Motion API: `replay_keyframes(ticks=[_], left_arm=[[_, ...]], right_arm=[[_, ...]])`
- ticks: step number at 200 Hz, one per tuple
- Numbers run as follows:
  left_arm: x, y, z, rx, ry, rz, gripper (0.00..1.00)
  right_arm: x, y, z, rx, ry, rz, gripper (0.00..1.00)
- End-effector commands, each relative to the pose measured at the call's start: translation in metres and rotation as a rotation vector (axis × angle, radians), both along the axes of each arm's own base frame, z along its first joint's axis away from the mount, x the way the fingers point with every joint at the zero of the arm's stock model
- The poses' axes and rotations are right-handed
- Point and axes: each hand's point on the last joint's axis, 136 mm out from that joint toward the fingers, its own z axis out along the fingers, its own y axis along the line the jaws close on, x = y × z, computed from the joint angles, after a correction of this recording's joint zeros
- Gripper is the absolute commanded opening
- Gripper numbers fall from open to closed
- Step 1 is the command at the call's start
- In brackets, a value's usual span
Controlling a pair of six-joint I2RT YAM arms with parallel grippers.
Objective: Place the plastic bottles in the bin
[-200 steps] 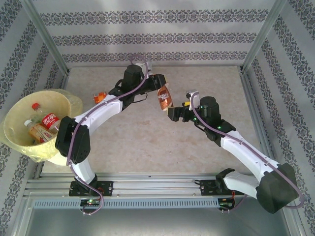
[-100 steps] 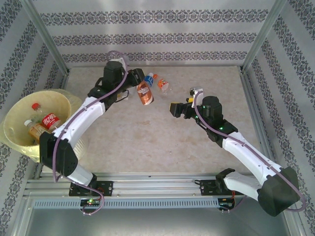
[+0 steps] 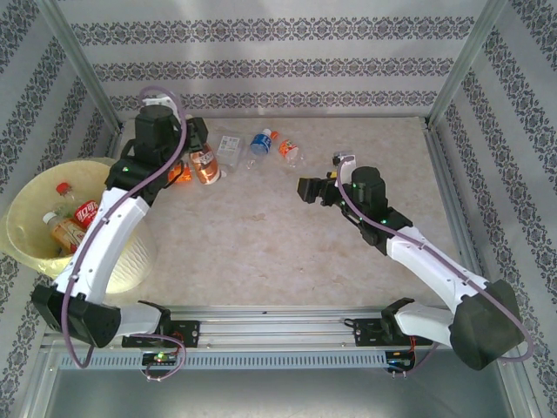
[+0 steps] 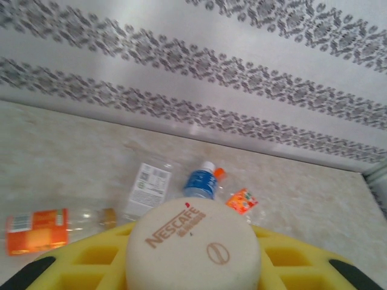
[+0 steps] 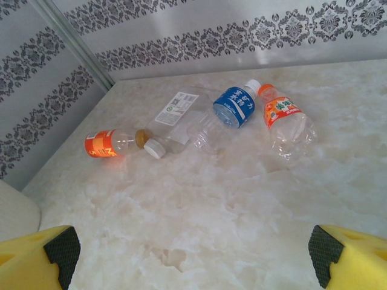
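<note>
My left gripper [image 3: 198, 157] is shut on a brown-labelled Nescafe bottle [image 3: 205, 166], held above the table's far left, to the right of the bin. In the left wrist view the bottle's round cream end [image 4: 193, 244] sits between the yellow fingers [image 4: 78, 266]. The pale-yellow bin [image 3: 35, 196] stands at the left edge with a few bottles [image 3: 83, 216] inside. Lying at the back are an orange-labelled bottle [image 5: 109, 143], a white-labelled one [image 5: 181, 116], a blue one [image 5: 237, 106] and a clear one with a red-orange label [image 5: 287, 122]. My right gripper [image 3: 306, 190] hovers open mid-table, nothing between its fingers [image 5: 60, 249].
Patterned walls and metal posts [image 3: 83, 65] enclose the table on three sides. The marble tabletop [image 3: 261, 235] lies bare between the arms. The left arm's elbow [image 3: 65, 313] hangs by the bin's near side.
The left arm has swung left from mid-table with the Nescafe bottle still gripped, ending near the bin. The right arm has barely moved.
</note>
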Motion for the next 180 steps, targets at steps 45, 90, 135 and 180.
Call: replay_keyframes(ticks=[45,90,135,180], left_arm=[[-0.037,0.055,0.063,0.285,-0.068,0.144,0.37],[-0.061,0.107,0.089,0.381,-0.054,0.362,0.37],[-0.088,0.151,0.115,0.445,-0.075,0.528,0.37],[-0.123,0.197,0.136,0.537,-0.086,0.762,0.38]], right_arm=[[0.015,0.006,0.026,0.061,-0.047,-0.005,0.98],[0.02,0.008,0.027,0.063,-0.046,-0.005,0.98],[0.023,0.008,0.023,0.058,-0.033,-0.009,0.98],[0.025,0.009,0.025,0.062,-0.032,-0.01,0.98]])
